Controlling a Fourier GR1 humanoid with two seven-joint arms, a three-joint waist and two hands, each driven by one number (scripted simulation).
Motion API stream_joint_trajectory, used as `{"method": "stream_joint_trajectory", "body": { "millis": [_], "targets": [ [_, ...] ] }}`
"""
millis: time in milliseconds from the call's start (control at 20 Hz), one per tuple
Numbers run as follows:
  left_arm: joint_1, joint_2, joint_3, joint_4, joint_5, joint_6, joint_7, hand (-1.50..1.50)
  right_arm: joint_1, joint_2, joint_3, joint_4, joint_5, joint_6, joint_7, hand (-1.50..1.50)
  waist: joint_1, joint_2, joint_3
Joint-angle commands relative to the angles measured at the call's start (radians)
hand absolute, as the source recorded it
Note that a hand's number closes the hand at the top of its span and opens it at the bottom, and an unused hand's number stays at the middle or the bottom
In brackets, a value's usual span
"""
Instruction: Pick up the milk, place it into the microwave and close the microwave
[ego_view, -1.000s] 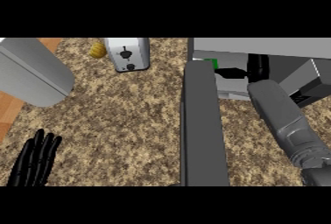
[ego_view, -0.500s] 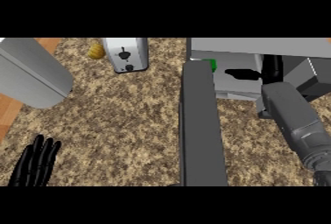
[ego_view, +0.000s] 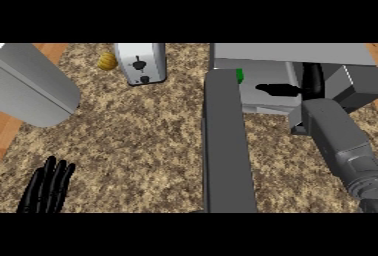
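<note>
Since the earlier frames, the right forearm (ego_view: 339, 142) has drawn back toward the lower right, and the right hand (ego_view: 284, 90) now shows at the mouth of the microwave (ego_view: 295, 55). Black fingers point left into the cavity, with one part reaching upward beside them. Whether these fingers are curled on anything cannot be told. The milk is not visible as a distinct item; a small green patch (ego_view: 239, 75) shows at the left edge of the cavity, and what it belongs to cannot be told. The microwave door (ego_view: 227, 150) stands open, running from the cavity's left edge down toward the view's lower edge. The left hand (ego_view: 48, 187) rests at the lower left, fingers straight and spread, touching nothing. A toaster (ego_view: 140, 62) stands on the counter (ego_view: 140, 135) at upper centre, with a yellow item (ego_view: 107, 61) just beside its left side.
</note>
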Motion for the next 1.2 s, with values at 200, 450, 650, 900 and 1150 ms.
{"method": "stream_joint_trajectory", "body": {
  "millis": [200,450,650,900,1150],
  "targets": [
    [0.005,-0.018,-0.048,0.004,-0.025,0.011,-0.001,-1.50,0.115,0.006,-0.018,-0.002,-0.034,0.194,-0.089,-1.50,-0.026,-0.004,0.005],
    [-0.025,-0.003,-0.008,0.036,-0.005,0.001,-0.027,-1.50,0.178,0.037,-0.015,-0.016,-0.045,0.206,-0.073,-1.50,-0.041,-0.009,0.003],
    [0.030,-0.022,-0.071,-0.023,-0.031,0.025,-0.003,-1.50,0.230,0.063,-0.001,-0.010,-0.040,0.232,-0.067,-1.50,-0.038,-0.011,0.004],
    [-0.010,0.002,-0.010,-0.019,0.005,0.013,0.035,-1.50,0.347,0.149,0.001,-0.040,-0.060,0.263,-0.161,-1.50,-0.051,-0.013,0.003],
    [0.044,0.036,-0.061,-0.013,0.038,-0.041,-0.008,-1.50,0.408,0.140,-0.001,-0.094,-0.093,0.350,-0.163,-1.50,-0.052,-0.017,0.002]
  ]
}}
